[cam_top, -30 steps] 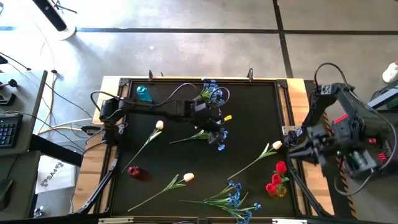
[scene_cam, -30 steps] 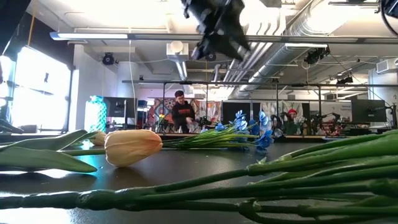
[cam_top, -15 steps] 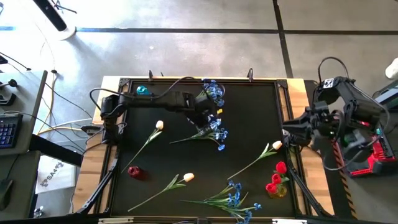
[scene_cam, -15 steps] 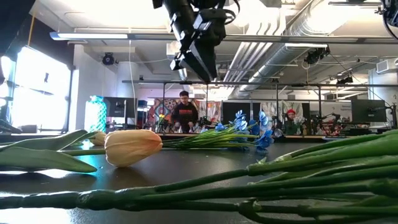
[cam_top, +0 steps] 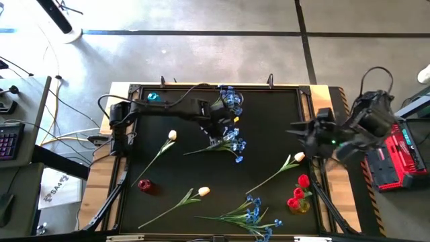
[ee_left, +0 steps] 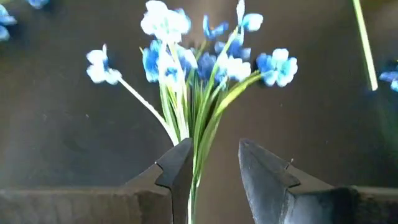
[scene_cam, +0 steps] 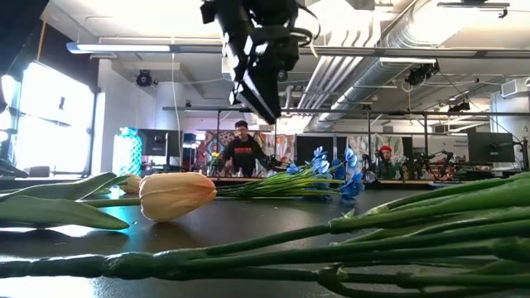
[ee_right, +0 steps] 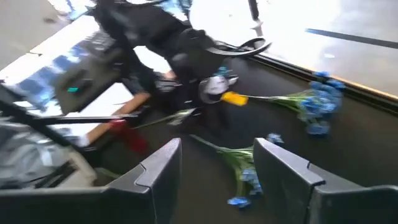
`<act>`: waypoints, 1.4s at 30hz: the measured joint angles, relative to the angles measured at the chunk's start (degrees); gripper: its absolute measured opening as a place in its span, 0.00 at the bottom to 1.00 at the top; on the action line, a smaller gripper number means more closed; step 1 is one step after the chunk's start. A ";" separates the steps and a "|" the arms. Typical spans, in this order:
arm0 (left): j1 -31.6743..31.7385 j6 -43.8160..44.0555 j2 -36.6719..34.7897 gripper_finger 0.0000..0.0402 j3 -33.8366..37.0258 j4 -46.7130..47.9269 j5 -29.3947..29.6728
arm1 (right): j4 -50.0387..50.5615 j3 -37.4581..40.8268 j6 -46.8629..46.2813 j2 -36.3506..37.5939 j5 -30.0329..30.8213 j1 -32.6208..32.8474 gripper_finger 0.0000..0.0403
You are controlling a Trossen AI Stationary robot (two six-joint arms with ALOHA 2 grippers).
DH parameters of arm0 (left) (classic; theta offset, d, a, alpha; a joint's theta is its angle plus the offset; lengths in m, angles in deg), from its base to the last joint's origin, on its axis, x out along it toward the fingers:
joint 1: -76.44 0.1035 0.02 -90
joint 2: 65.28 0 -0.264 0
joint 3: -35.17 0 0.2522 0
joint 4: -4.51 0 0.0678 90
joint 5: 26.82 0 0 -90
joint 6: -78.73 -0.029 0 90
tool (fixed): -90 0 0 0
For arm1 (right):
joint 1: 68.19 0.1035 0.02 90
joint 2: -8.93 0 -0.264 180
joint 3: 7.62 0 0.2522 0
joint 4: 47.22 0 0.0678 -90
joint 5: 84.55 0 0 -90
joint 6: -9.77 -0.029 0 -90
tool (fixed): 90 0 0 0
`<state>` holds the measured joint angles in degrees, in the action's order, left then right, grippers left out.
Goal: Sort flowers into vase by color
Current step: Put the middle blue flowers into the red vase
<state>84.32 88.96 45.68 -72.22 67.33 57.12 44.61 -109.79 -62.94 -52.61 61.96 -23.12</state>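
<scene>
Two dark fingers of the left pincer (ee_left: 212, 150) stand apart, nothing clamped. It hangs above the middle of the table (cam_top: 269, 114), over a blue spray (cam_top: 232, 142) lying flat; in the wrist view the spray's green stems run up into the gap, close beside one finger. Just beyond, at the far edge, more blue blossoms (cam_top: 230, 99) lie flat on the table.

The right pincer (ee_right: 217, 148), also wide apart and empty, hangs over the right edge of the table, facing inward.

At the near right, red tulips (cam_top: 300, 190) stand in a small vase (cam_top: 301, 207). A red vase (cam_top: 145, 185) at the near left looks empty.

Still loose on the table are three cream tulips: one to the left (cam_top: 172, 135), one near the middle (cam_top: 203, 191), one to the right (cam_top: 299, 157). More blue sprays (cam_top: 254, 214) lie by the near edge.

My judgement: roughly a third is done. The reds seem finished, the blues and the cream ones untouched.
</scene>
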 joint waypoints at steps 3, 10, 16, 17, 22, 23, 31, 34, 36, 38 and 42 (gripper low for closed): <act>-0.38 -1.92 -0.02 0.29 4.14 -3.63 -1.13 | 0.01 0.00 2.74 -1.51 -4.04 -6.68 0.46; -0.41 -2.68 0.09 0.29 12.84 -10.51 -1.95 | -6.96 0.00 16.20 -5.80 -16.16 -17.84 0.44; -0.39 -4.51 0.07 0.29 17.86 -16.01 -0.85 | -16.01 0.00 27.17 -9.66 -24.71 -24.96 0.44; -0.39 -4.72 0.07 0.29 18.59 -17.17 -0.82 | -16.87 0.00 28.01 -10.24 -25.86 -25.94 0.44; -0.37 -7.09 0.07 0.29 22.00 -19.99 0.34 | -20.39 0.00 30.60 -12.16 -29.79 -29.41 0.44; -0.39 -7.74 0.07 0.29 22.75 -21.30 0.62 | -20.96 0.00 30.72 -12.44 -30.09 -29.74 0.44; -0.50 -13.30 0.07 0.26 24.67 -24.16 1.55 | -23.16 0.00 30.59 -14.81 -30.42 -30.85 0.44; -0.50 -13.91 0.07 0.18 24.67 -25.46 1.66 | -23.38 0.00 29.13 -15.96 -30.42 -30.85 0.44; -0.50 -13.91 0.07 0.11 24.67 -25.47 1.67 | -23.44 0.00 27.96 -16.60 -30.40 -30.85 0.44; -0.48 -13.89 0.07 0.04 24.67 -25.56 1.68 | -23.48 0.00 27.04 -17.26 -30.38 -30.85 0.44; -0.38 -11.34 0.07 0.02 24.67 -26.00 1.64 | -23.59 0.00 24.83 -17.70 -29.28 -30.85 0.44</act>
<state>83.94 77.62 45.74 -47.56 41.33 58.76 21.02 -109.79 -38.10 -70.31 32.68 -53.98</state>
